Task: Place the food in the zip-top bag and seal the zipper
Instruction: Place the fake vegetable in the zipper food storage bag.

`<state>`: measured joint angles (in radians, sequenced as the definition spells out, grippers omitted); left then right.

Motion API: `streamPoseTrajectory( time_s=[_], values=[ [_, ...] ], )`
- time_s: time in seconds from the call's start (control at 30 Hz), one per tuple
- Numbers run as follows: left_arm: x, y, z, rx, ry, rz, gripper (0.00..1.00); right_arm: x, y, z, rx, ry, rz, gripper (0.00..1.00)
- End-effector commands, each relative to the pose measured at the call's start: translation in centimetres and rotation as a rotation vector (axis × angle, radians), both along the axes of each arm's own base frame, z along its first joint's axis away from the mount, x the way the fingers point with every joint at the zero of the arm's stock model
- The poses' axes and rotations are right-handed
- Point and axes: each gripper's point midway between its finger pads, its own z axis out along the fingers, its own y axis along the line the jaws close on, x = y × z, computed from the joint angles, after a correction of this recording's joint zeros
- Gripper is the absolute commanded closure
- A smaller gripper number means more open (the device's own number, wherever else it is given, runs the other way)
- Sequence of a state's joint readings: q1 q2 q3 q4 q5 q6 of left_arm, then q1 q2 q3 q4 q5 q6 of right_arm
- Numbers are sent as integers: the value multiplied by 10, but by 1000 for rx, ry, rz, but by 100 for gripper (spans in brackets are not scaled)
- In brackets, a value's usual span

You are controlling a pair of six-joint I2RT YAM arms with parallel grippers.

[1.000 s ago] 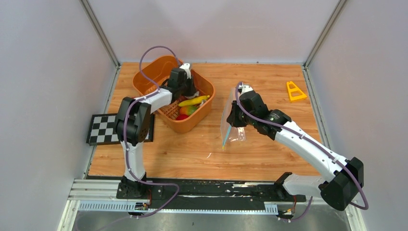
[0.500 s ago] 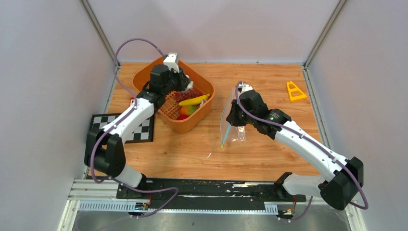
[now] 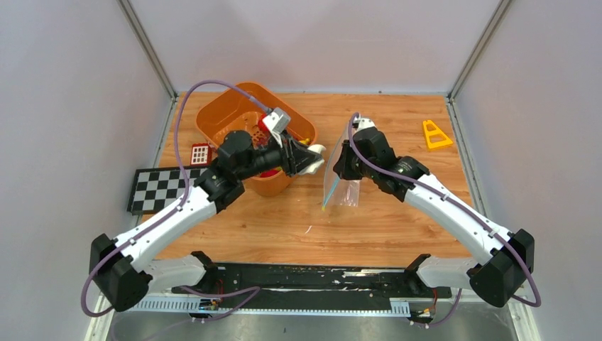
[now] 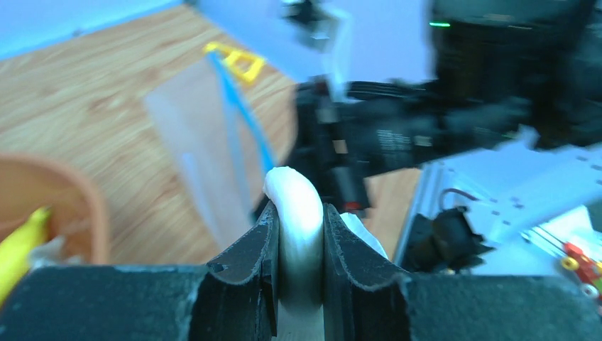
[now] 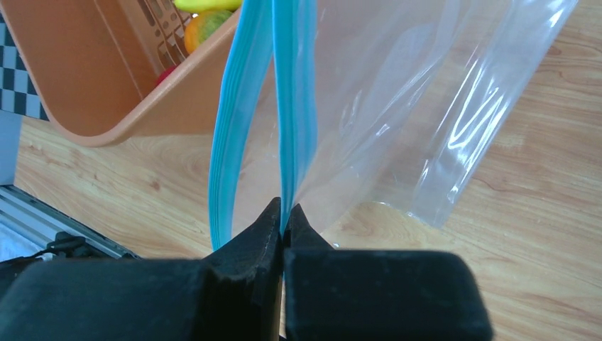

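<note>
— Left gripper?
— Clamped on a white garlic-like piece, jaws squeezing both its sides, rounded tip poking out past the fingertips. Held in the air between the orange basket and the zip-top bag, just beside the bag's open edge.
— Right gripper?
— Pressed together on one lip of the teal zipper, pinching it near its upper end. Second lip loose just beside the first, so parted, not sealed.
— Bag's place?
— Hanging upright from that pinch over the middle of the worktop, a little toward the far edge.
— Remaining food?
— Lying in the basket, toward the far left corner: a yellow banana, a green-and-orange piece under it, something red lower down.
— Anything else around?
— A small red grid-patterned block near the left edge, just beside the basket; a checkerboard sheet at the left edge, closer to the near side; a yellow triangular piece toward the far right corner.
</note>
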<state>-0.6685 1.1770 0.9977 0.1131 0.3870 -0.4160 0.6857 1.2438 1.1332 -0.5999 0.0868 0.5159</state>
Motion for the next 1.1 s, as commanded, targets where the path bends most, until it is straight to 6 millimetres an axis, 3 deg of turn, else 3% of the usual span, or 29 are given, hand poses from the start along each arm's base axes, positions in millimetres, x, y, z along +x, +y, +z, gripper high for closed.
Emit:
streamPoseTrajectory(
  time_s=[0.0, 0.43, 0.67, 1.07],
  values=[
    [-33, -18, 16, -93, -72, -112, 90, 13, 14, 37, 108, -71, -5, 100],
    [-64, -69, -22, 11, -71, -252, 89, 4, 13, 55, 177, -92, 15, 100],
    [-21, -49, -71, 220, -61, -1, 90, -8, 19, 61, 219, -80, 76, 100],
    [6, -45, -84, 339, -65, 135, 91, -25, 23, 69, 264, -71, 141, 100]
  ],
)
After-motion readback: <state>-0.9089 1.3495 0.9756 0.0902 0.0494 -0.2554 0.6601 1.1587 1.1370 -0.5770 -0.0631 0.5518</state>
